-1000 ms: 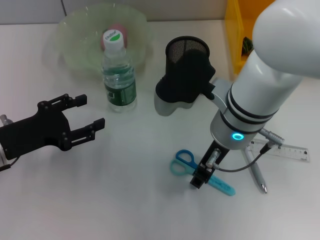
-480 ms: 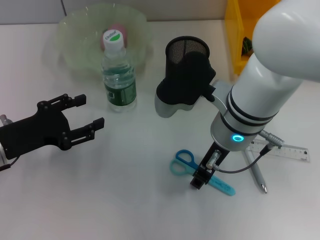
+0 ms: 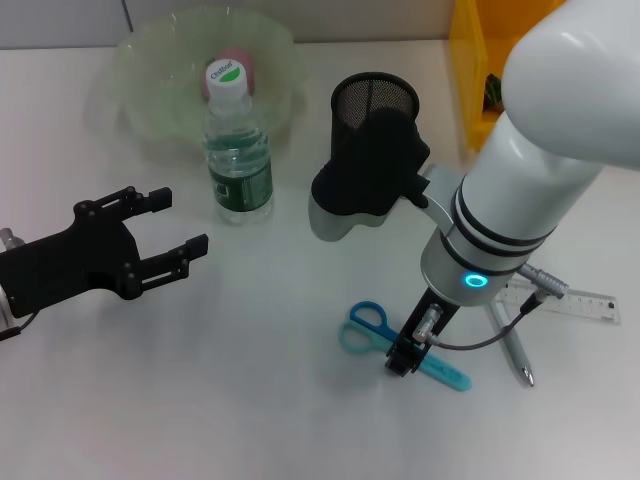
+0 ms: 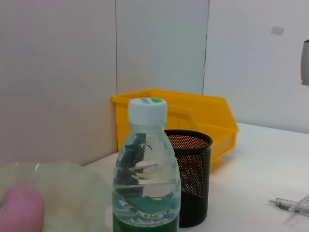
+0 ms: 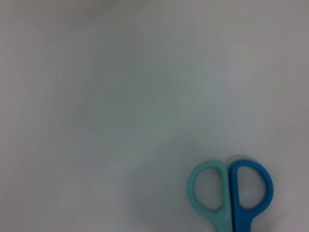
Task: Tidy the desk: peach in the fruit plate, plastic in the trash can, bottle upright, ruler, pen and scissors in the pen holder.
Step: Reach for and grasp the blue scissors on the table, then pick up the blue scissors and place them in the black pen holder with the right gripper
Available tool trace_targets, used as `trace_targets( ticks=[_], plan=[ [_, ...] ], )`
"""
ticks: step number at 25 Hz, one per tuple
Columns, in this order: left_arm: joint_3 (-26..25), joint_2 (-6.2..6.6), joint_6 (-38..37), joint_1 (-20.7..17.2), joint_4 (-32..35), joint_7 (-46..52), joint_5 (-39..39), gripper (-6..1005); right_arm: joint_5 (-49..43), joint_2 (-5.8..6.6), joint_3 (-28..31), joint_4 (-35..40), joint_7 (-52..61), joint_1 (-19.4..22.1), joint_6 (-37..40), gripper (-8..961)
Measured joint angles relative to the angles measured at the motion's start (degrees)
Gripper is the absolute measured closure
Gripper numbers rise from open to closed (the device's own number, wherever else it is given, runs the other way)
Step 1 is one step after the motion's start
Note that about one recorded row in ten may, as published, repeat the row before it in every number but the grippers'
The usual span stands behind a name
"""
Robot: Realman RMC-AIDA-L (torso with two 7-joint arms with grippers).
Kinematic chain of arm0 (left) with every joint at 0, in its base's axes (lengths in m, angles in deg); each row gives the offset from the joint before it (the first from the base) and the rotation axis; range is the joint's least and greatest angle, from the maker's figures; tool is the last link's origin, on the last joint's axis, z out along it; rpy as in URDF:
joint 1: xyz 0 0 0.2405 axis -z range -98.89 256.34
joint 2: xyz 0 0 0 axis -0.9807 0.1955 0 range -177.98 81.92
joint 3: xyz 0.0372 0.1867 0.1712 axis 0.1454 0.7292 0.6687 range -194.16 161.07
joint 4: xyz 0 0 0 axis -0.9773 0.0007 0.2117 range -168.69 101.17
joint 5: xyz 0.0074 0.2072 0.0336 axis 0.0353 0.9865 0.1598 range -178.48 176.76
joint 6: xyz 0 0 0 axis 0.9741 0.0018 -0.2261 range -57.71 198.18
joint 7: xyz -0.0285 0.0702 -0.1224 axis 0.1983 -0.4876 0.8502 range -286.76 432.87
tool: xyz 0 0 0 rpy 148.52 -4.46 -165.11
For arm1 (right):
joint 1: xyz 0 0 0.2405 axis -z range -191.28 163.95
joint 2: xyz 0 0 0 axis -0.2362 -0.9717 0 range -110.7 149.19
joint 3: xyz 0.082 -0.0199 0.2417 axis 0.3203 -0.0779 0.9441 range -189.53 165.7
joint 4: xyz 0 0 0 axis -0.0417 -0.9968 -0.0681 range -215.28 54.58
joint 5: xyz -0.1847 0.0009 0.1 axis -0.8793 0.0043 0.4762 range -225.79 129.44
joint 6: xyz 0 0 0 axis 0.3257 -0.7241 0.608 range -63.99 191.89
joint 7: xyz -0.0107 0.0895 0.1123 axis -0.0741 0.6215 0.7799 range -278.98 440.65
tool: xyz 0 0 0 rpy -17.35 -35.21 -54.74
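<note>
Blue-and-teal plastic scissors [image 3: 378, 327] lie flat near the right gripper [image 3: 362, 170], fingers hidden, which has been closing over them since a second ago, suggesting a pick-up; left gripper [image 3: 170, 230] waits, spread open.

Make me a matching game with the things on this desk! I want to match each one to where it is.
Things:
1. peach
2. bottle
3. scissors
4. ruler

Places:
A. flat on the desk, under the right arm
B. in the plate
C. at the desk's right edge, by the pen
D. upright, in front of the plate

Pairs: 1-B, 2-D, 3-A, 4-C
</note>
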Motion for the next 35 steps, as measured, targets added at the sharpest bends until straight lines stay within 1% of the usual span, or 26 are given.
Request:
trace_targets(
  ticks=[1,15,19,24,25,26,28,35],
  plan=[
    [0.0,0.0,0.0,0.0,0.0,0.0,0.0,246,0.0,0.0,0.0,0.0,0.0,0.0,0.0,607],
    [0.0,0.0,0.1,0.0,-0.1,0.0,0.0,247,0.0,0.01,-0.8,0.3,0.0,0.3,0.0,676],
    [0.0,0.0,0.1,0.0,-0.1,0.0,0.0,247,0.0,0.01,-0.8,0.8,0.0,0.8,-0.4,722],
    [-0.4,0.0,-0.2,0.0,0.1,0.0,0.0,246,-0.4,0.17,0.0,4.4,-0.1,3.7,-1.8,733],
    [-0.5,0.0,-0.3,-0.1,0.1,0.0,-0.1,246,-0.5,0.27,0.7,5.9,-0.3,5.0,-2.3,733],
    [-0.7,0.0,-0.4,-0.1,0.1,0.0,-0.2,246,-0.5,0.27,0.7,5.9,-0.3,5.0,-2.3,733],
    [-0.7,0.01,-0.6,-0.2,0.1,0.0,-0.7,246,-0.8,0.35,2.0,7.3,-0.6,6.4,-2.9,733],
    [-0.8,0.0,-1.2,-0.5,0.1,0.0,-2.6,246,-3.6,0.38,7.0,13.7,-1.4,13.3,-5.5,732]
  ],
)
